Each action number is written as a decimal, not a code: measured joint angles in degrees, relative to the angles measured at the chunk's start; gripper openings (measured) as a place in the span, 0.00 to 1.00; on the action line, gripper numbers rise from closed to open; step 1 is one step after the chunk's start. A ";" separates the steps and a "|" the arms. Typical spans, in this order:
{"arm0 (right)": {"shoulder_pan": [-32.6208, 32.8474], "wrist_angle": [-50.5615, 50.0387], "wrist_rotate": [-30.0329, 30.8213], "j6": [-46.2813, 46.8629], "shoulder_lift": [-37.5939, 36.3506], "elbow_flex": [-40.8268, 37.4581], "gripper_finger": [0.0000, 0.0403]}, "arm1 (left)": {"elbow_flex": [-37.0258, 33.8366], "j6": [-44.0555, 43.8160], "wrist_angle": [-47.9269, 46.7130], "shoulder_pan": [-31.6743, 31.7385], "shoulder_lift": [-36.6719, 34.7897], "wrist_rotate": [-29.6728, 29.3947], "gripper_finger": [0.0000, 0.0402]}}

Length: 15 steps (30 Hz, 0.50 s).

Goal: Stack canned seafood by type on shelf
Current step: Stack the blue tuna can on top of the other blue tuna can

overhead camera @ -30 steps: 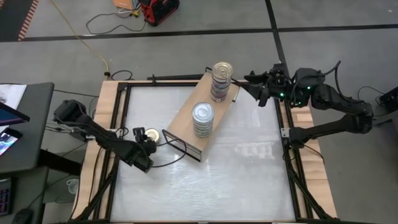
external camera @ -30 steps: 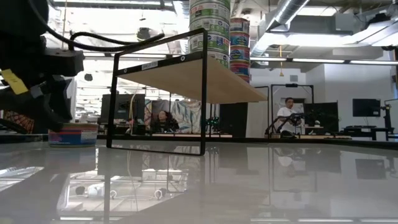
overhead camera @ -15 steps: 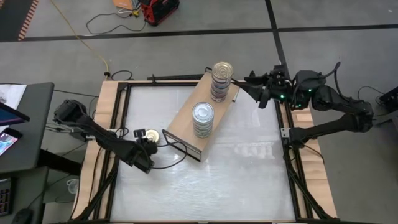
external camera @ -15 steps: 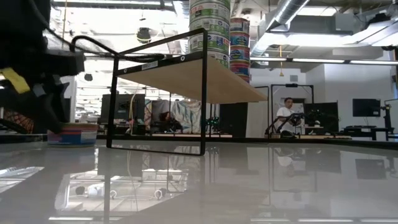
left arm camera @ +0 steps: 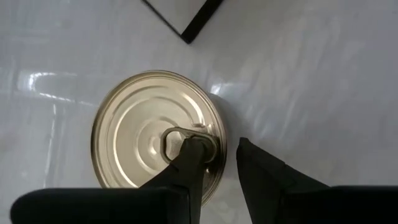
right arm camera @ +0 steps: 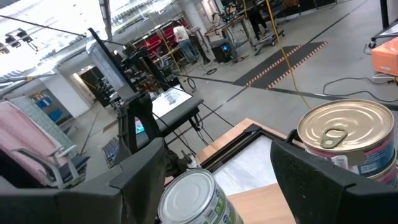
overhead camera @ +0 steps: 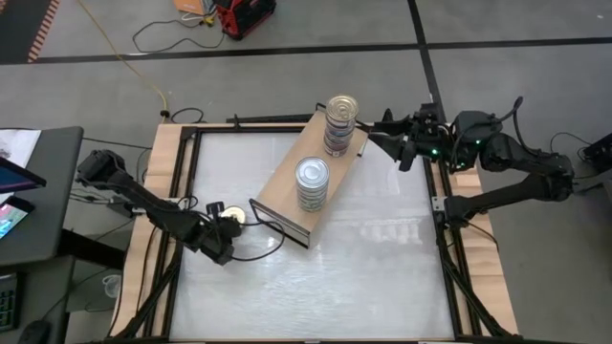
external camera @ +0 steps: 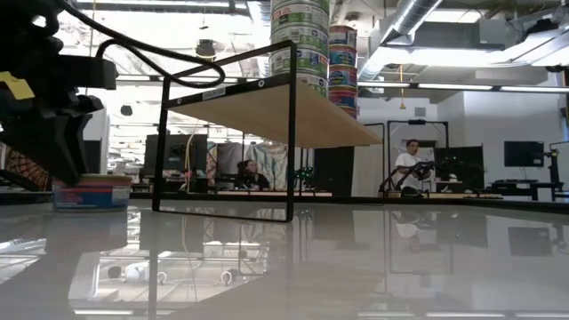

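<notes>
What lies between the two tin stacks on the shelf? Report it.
Nothing: only bare shelf top lies between the silver-lidded stack and the gold-lidded stack, as the high view shows.

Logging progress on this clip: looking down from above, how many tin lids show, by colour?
Gold lids: 2, the far stack's top and the loose tin on the table
Silver-grey lids: 1, the near stack's top
Total: 3
</notes>
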 joint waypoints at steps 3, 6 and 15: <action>0.00 -0.02 0.17 0.07 0.00 0.01 0.77 | 0.09 0.45 0.30 -0.94 1.48 -0.80 0.21; 0.00 -0.02 0.20 0.24 0.00 0.02 0.77 | 0.56 -0.35 -0.41 -1.88 3.37 -1.90 0.21; -0.02 0.00 0.20 0.46 0.00 0.02 0.77 | 6.45 -0.41 -6.02 -5.70 11.13 -5.27 0.03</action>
